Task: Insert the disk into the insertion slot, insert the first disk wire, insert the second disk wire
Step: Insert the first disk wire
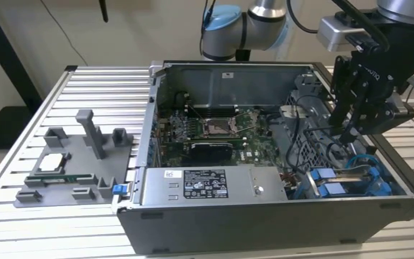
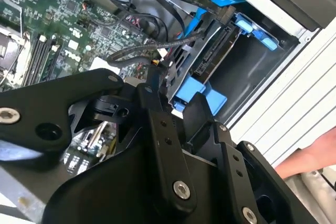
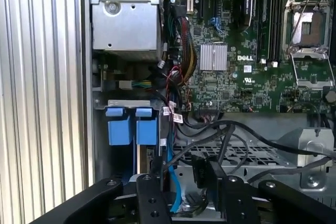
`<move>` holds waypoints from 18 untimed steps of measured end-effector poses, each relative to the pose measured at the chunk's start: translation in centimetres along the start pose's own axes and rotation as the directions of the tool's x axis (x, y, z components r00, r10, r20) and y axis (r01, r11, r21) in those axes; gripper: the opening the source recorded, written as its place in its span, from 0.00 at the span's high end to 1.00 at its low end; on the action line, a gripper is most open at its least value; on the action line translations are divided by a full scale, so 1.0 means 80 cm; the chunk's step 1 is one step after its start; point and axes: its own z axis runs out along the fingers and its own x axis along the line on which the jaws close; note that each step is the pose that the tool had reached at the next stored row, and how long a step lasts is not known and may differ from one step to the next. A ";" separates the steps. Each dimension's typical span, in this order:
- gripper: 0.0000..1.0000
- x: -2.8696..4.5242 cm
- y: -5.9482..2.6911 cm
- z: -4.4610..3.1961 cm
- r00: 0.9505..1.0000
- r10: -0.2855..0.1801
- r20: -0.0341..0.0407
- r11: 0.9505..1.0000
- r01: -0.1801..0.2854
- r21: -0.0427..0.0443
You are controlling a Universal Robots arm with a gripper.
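The computer case (image 1: 264, 216) lies open on the slatted counter (image 1: 84, 86), and the grey power-supply box (image 1: 214, 186) at its front edge serves as the landmark. That box carries a white-and-black printed label (image 1: 205, 183); its print is too fine to read. The insertion slot (image 1: 327, 182), with its blue tabs, sits just beside the box on the exterior view's right. The disk (image 2: 215, 51) is seated in this slot in its blue frame, shown edge-on in the second wrist view. The hand (image 1: 345, 137) hangs over the far end of the slot, away from the box. It is spread and pinching nothing. A black connector (image 3: 202, 174) on dark wires lies close by the hand in the first wrist view, alongside a flat blue cable (image 3: 173, 187). The wires near the box bear small white tags (image 3: 176, 116). Beyond the box lies the green motherboard (image 1: 221, 127), printed with white lettering. Well apart from the box, on the exterior view's left, a grey fixture (image 1: 77, 162) stands on the counter.
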 end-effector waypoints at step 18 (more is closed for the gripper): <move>1.00 -0.0041 0.008 0.0045 1.000 -0.001 0.001 0.999 0.001 0.036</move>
